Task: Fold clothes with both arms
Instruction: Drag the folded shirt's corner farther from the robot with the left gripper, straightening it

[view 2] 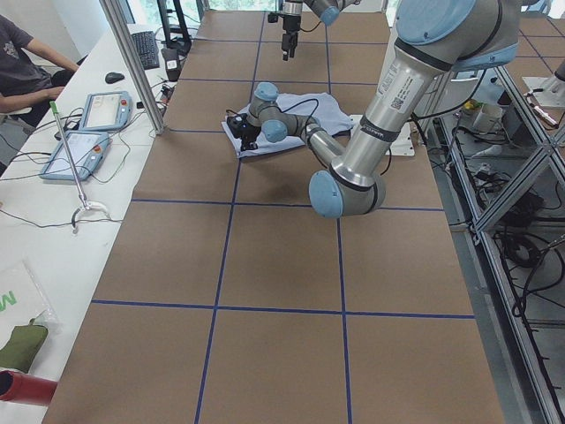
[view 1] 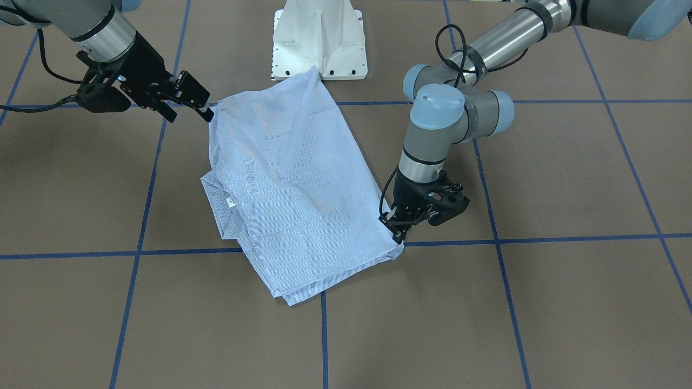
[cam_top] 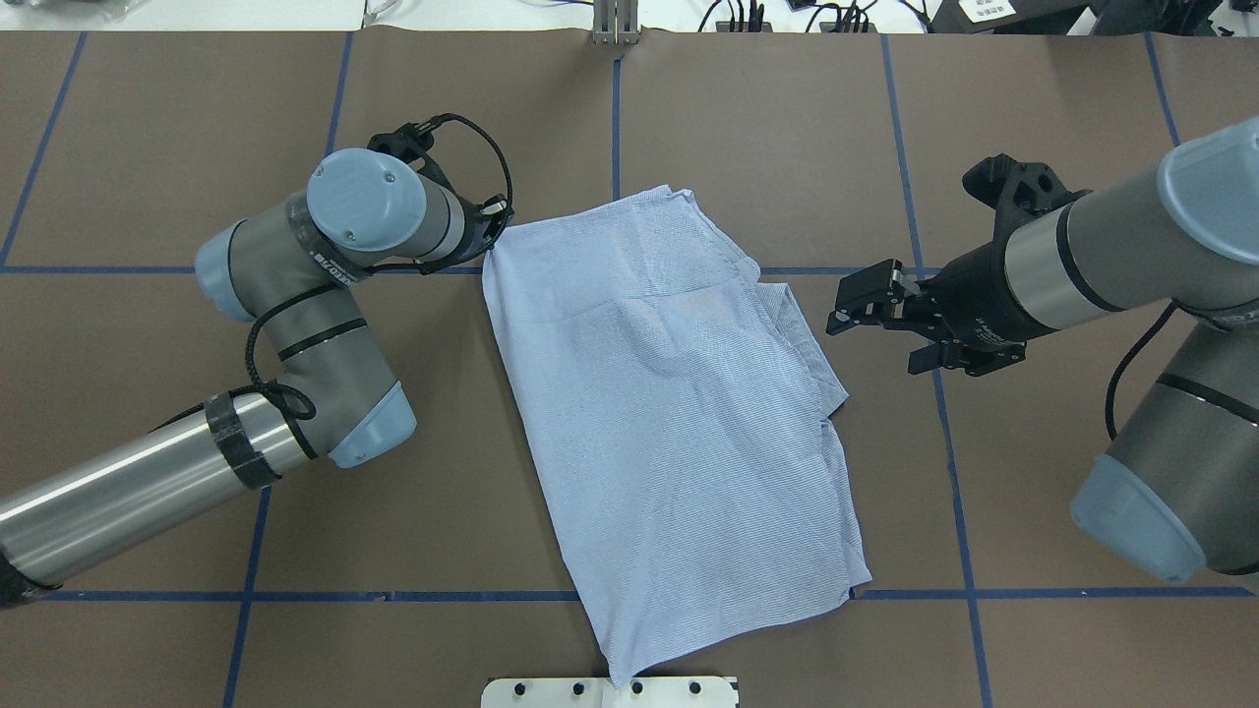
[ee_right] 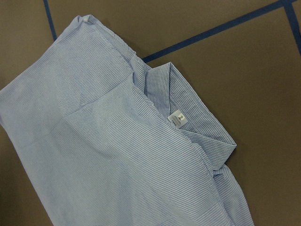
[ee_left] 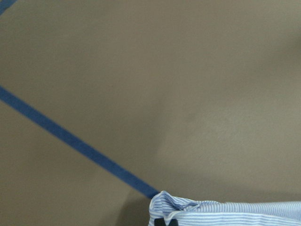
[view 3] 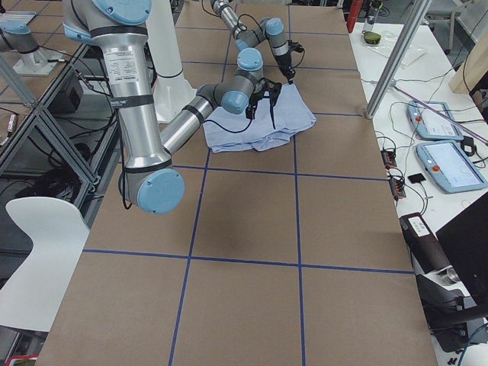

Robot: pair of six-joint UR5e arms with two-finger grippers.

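1. The left gripper [view 1: 399, 236] is pinching a far corner of the shirt [cam_top: 679, 423].
2. The shirt is lying half folded between the grippers.
3. The right gripper [cam_top: 852, 307] is hovering wide open beside the collar [ee_right: 207, 136]; next, I think, it needs a grip there.

The one mark that reads clearly is the numeral "2", printed dark on the small white tag [ee_right: 178, 117] sewn inside the collar [ee_right: 200, 129] of the striped shirt [ee_right: 94, 141], at the shirt's right side; a finer line of print beneath the numeral is too small to read; dark lettering runs along the left arm [cam_top: 325, 295] near its wrist, and more along its upright tube in the left side view, neither legible; on the white side table [view 2: 53, 247] across from the robot, at the left end, a bag [view 2: 18, 300] bears large green lettering cut off by the frame; a white label [cam_top: 989, 10] beyond the table's far right corner carries dark print, unreadable.
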